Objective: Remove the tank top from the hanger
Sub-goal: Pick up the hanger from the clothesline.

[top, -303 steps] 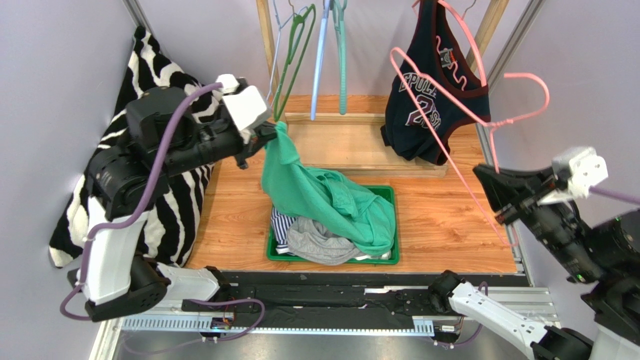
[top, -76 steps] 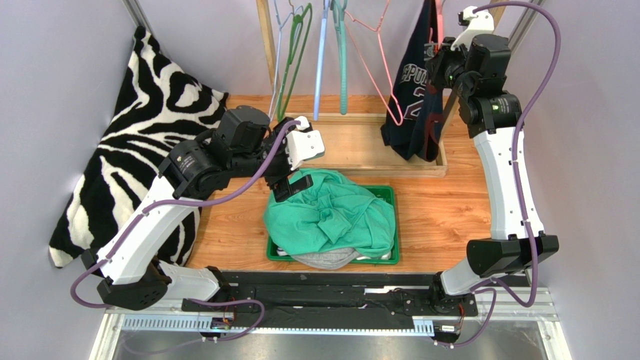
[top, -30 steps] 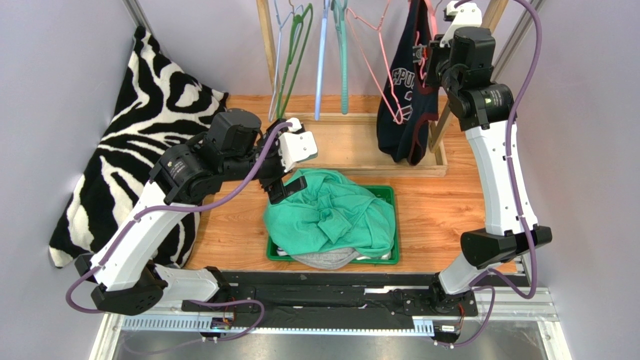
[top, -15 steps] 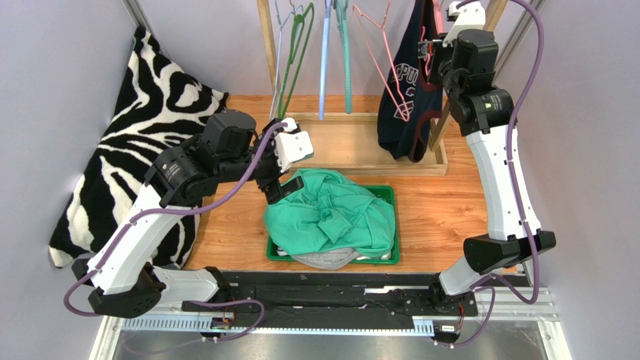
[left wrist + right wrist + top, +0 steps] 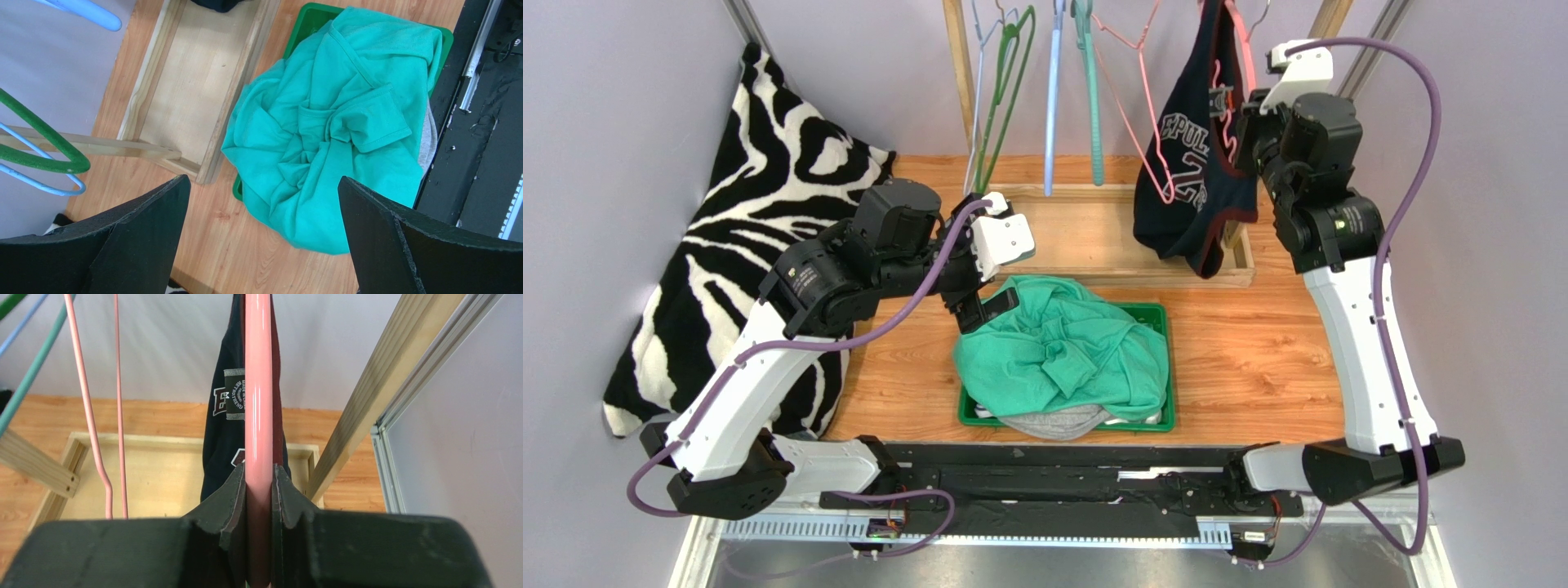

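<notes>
The dark tank top (image 5: 1185,159) with white lettering hangs on a pink hanger (image 5: 1238,55) at the back right, by the wooden rack post. My right gripper (image 5: 1249,123) is shut on that hanger's pink bar (image 5: 258,386), and the tank top (image 5: 224,435) drapes just behind it. Over the left edge of the green tray, my left gripper (image 5: 979,306) is open and holds nothing. In the left wrist view its gap (image 5: 263,179) frames a crumpled green shirt (image 5: 331,135).
The green tray (image 5: 1155,321) holds the green shirt (image 5: 1069,349) over grey clothes. A wooden rack base (image 5: 1100,233) lies behind it. Green (image 5: 1008,86), blue (image 5: 1053,86), teal (image 5: 1090,98) and an empty pink hanger (image 5: 1130,98) hang on the rail. Zebra cloth (image 5: 768,147) fills the left.
My right wrist has come down and toward the near side with the pink hanger, and the tank top has swung and spread slightly. The left arm is almost still.
</notes>
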`<act>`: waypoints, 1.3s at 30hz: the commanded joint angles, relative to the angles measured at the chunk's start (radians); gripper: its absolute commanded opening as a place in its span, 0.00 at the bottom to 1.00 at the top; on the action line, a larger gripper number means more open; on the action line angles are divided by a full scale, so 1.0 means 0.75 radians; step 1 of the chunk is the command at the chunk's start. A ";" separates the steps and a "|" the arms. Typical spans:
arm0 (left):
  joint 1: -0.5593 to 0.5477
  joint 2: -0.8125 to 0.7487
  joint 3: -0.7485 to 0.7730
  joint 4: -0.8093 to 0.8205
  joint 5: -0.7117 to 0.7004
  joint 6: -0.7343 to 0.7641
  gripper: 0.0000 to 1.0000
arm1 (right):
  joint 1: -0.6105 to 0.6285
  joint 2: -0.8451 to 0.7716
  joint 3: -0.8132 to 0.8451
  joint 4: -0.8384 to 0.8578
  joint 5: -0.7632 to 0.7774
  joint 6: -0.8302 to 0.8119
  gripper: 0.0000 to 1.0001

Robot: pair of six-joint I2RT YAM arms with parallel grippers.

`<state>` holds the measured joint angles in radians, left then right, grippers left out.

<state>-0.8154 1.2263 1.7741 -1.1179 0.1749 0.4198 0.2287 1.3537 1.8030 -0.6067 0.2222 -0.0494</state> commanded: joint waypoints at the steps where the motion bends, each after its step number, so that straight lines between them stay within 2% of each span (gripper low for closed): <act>1: 0.007 -0.031 0.007 0.032 0.016 -0.028 0.99 | 0.008 -0.170 -0.101 0.065 -0.071 0.031 0.00; 7: 0.007 -0.044 -0.005 0.036 0.008 -0.022 0.99 | 0.055 -0.332 -0.019 -0.097 -0.082 0.013 0.00; 10: 0.007 -0.056 -0.025 0.040 0.008 -0.020 0.99 | 0.065 -0.422 0.022 -0.107 -0.104 0.019 0.00; 15: 0.009 -0.062 -0.032 0.040 0.010 -0.018 0.99 | 0.065 -0.673 -0.029 -0.011 -0.278 0.056 0.00; 19: 0.009 -0.066 -0.038 0.042 0.012 -0.020 0.99 | 0.065 -0.868 -0.142 0.260 -0.515 0.097 0.00; 24: 0.009 -0.058 -0.052 0.042 0.020 -0.032 0.99 | 0.063 -0.784 0.089 0.132 -0.689 0.092 0.00; 33: 0.015 -0.072 -0.066 0.042 0.020 -0.028 0.99 | 0.063 -0.768 0.048 0.338 -0.918 0.139 0.00; 39: 0.032 -0.107 -0.079 0.038 0.055 -0.034 0.99 | 0.063 -0.602 0.220 0.336 -1.016 0.164 0.00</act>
<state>-0.8021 1.1877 1.7153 -1.1103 0.1825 0.4168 0.2737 0.8272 1.8870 -0.5037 -0.4858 0.0452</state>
